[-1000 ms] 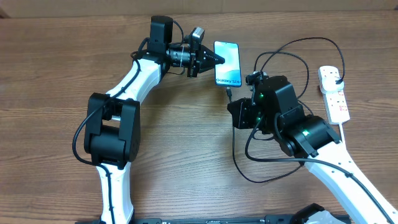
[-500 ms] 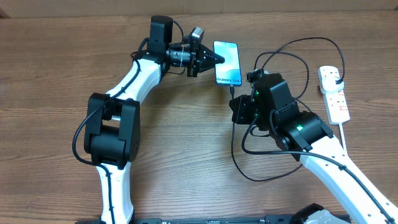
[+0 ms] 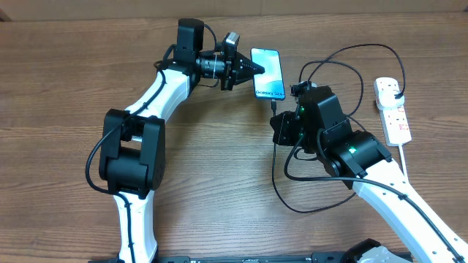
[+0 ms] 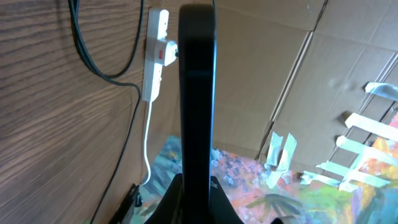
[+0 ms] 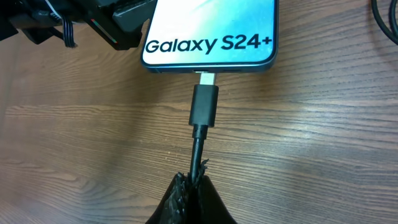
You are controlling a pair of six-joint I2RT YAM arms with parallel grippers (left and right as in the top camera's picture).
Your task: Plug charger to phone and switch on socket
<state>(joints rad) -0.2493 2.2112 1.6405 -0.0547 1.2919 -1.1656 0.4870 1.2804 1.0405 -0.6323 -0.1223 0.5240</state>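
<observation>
The right claw (image 5: 193, 182) is closed on the charger (image 5: 198, 149), pinching the thin black cable a little behind the USB-C connector (image 5: 204, 104) rather than on the connector's housing. Straight ahead of its fingertips lies the Galaxy S24+ phone (image 5: 211, 25), held up above the wooden table (image 5: 323, 155) by the left claw. The connector's metal tip meets the port, but a sliver of metal shows, so it looks not yet fully seated.

The main risk is in that grip. A push from behind through soft cable could bow the cable or cock the connector sideways, jamming it at the port mouth. The phone could also slide away from the push. The left claw (image 3: 252, 69) is at the phone's left long edge, roughly at a right angle to the right claw. Its wrist view shows only the phone edge-on, but it is clamping the phone, not just pressing on it.

The phone is slim and dark-edged, its screen lit cyan fading to white with the model name at the port end. The white power strip (image 3: 393, 109) sits well apart to the right claw's right, unswitched.
</observation>
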